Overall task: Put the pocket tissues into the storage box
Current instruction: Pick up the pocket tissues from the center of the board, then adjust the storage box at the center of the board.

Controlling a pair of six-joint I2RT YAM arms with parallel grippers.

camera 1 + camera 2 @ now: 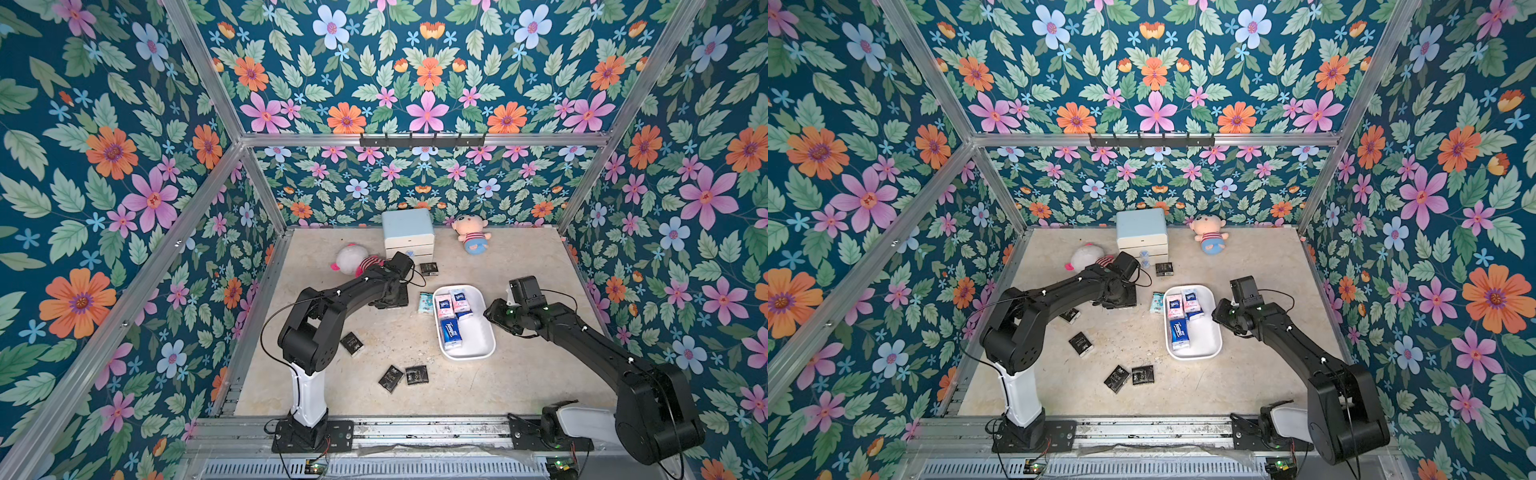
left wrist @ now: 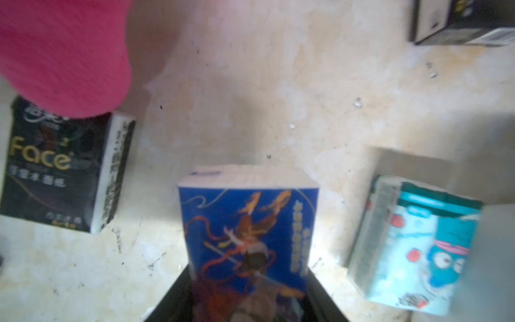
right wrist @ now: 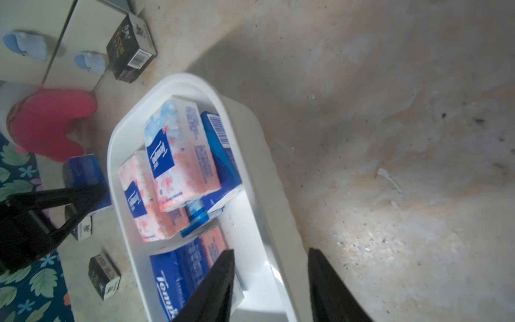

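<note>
The left end effector (image 2: pixel 248 301) is clamping a dark blue pocket-tissue packet (image 2: pixel 248 220), left of the storage box (image 1: pixel 473 337). The right end effector (image 3: pixel 270 281) is standing apart, straddling the box's right wall. The packet is probably handling light, soft and slippery; hold across its narrow sides.

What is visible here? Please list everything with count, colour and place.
table: one, beige.
storage box: one, white, table's right half.
packets in the box: several, pink and dark blue.
loose packet: one, light blue, beside box.
black packets: at least five, black, scattered on table.
held packet: one, dark blue, in left claw.
drawer cabinet: one, white, blue top, back wall.
pink plush: one, pink and white, left of cabinet.
doll: one, peach, right of cabinet.
hook rail: one, black, back wall.
arms: two, black.
left claw: one, black, shut on held packet.
right claw: one, black, open over box rim.
</note>
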